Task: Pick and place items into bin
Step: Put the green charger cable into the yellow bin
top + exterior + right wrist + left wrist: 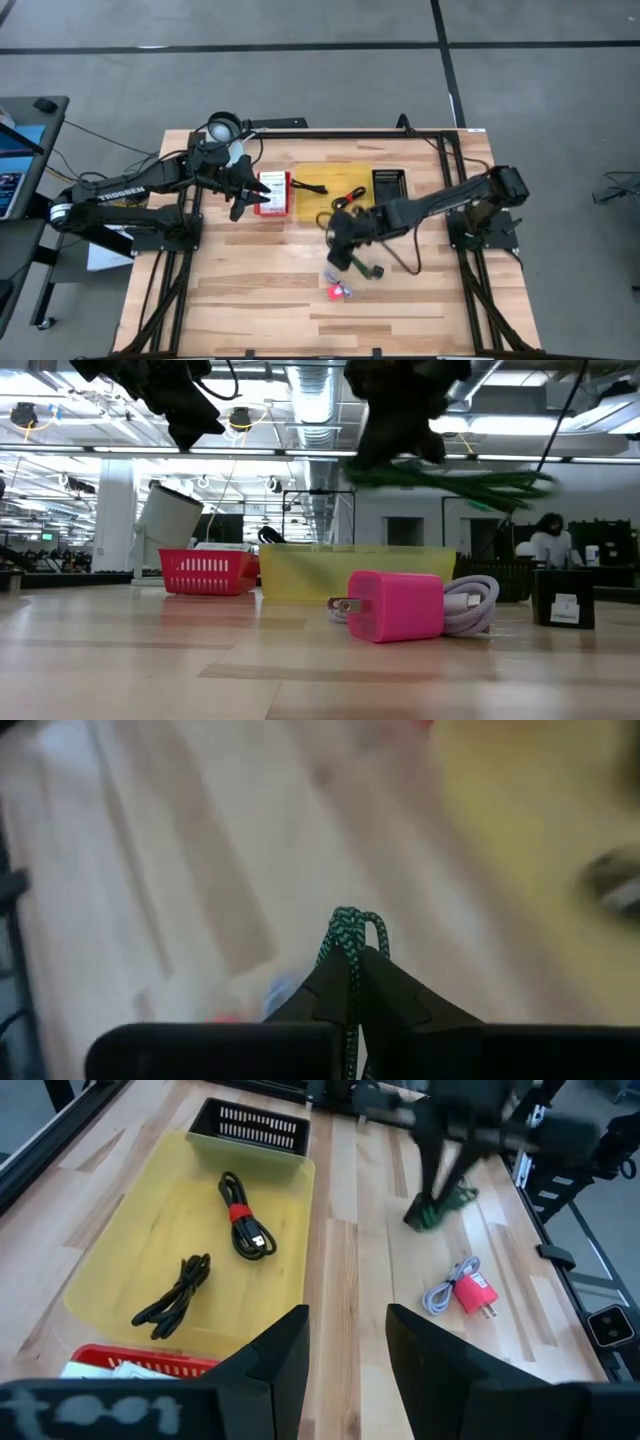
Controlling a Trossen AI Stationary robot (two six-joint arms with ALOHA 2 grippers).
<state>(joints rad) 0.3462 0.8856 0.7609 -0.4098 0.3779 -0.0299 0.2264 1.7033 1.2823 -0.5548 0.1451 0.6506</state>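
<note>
My right gripper (352, 965) is shut on a green braided cable bundle (450, 480), lifted above the table's middle. The bundle also shows in the left wrist view (440, 1208) and the high view (366, 268). A pink charger (398, 605) with a coiled white cable (475, 600) lies flat on the wood in front of it. The yellow bin (325, 172) stands farther back and holds a black cable with a red tie (245, 1220) and a plain black cable (175, 1292). My left gripper (345, 1345) hovers open over the red basket, with nothing between its fingers. My right gripper pinches the green cable bundle between its two fingers, with a bend of several strands (350, 928) sticking out just past the fingertips. The fingers slant steeply down from above. The bundle (470, 482) hangs clear of the table, roughly level below the fingers.
A red basket (272, 193) stands left of the bin and a black slotted basket (388, 184) right of it. A white cup-like thing (165, 525) sits behind the red basket. Bare wood lies along the near side of the table (300, 320). A person (550, 540) sits far behind.
</note>
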